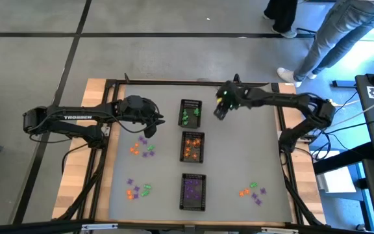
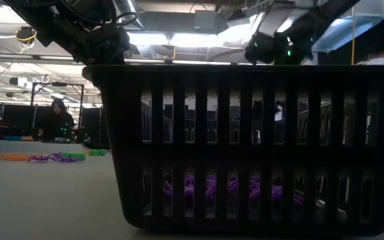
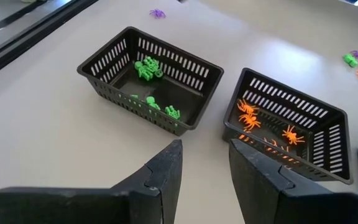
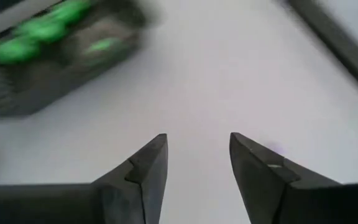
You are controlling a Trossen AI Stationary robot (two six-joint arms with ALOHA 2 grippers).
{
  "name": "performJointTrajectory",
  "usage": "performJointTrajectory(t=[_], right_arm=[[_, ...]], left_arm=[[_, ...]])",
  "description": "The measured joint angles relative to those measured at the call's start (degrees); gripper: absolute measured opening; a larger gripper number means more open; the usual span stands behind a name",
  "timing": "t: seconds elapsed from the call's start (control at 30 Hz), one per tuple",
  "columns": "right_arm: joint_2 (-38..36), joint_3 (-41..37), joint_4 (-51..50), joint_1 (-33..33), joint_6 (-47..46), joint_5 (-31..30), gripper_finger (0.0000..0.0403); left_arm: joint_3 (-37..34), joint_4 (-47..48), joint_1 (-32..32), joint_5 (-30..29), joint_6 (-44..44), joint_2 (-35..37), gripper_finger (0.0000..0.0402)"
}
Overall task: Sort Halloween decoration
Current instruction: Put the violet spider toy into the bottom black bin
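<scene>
Three black mesh trays stand in a row down the table's middle: the far one holds green trinkets, the middle one orange ones, the near one purple ones. Loose orange, green and purple trinkets lie in small heaps at the left, the near left and the near right. My left gripper hovers left of the green tray, open and with nothing between its fingers. My right gripper hangs above the bare table just right of the green tray, open and holding nothing.
The table's dark frame runs along the far edge, close behind my right gripper. Bare table surface lies between the trays and the right edge. People's legs show on the floor beyond the far right corner.
</scene>
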State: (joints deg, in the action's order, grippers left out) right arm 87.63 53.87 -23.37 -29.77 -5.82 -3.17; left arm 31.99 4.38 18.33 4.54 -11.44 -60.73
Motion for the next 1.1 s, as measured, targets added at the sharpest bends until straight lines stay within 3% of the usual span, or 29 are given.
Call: performJointTrajectory(t=[0.27,0.4,0.67,0.77,1.03,1.1], right_arm=[[5.2,-2.34,2.8,-10.52,-2.7,2.01,0.017],[9.74,-2.34,4.01,-10.8,-2.67,4.9,0.017],[14.47,-2.01,4.71,-10.7,-2.48,4.14,0.0166],[14.19,-1.89,4.65,-10.72,-2.42,3.63,0.014],[12.0,-0.71,3.17,-10.74,-0.82,3.22,0.0015],[11.35,-0.17,2.97,-10.74,-0.03,3.28,0.0005]], left_arm=[[0.0,-0.18,0.0,-0.88,-0.02,0.0,0.0124],[0.0,-0.59,0.0,-0.92,0.0,0.0,0.0124],[0.0,-0.57,0.0,-0.9,0.0,0.0,0.0124],[0.0,-0.57,0.0,-0.9,0.0,0.0,0.0124],[0.0,-0.57,0.0,-0.87,0.0,0.0,0.0124],[0.0,-0.57,0.0,-0.87,0.0,0.0,0.0124]])
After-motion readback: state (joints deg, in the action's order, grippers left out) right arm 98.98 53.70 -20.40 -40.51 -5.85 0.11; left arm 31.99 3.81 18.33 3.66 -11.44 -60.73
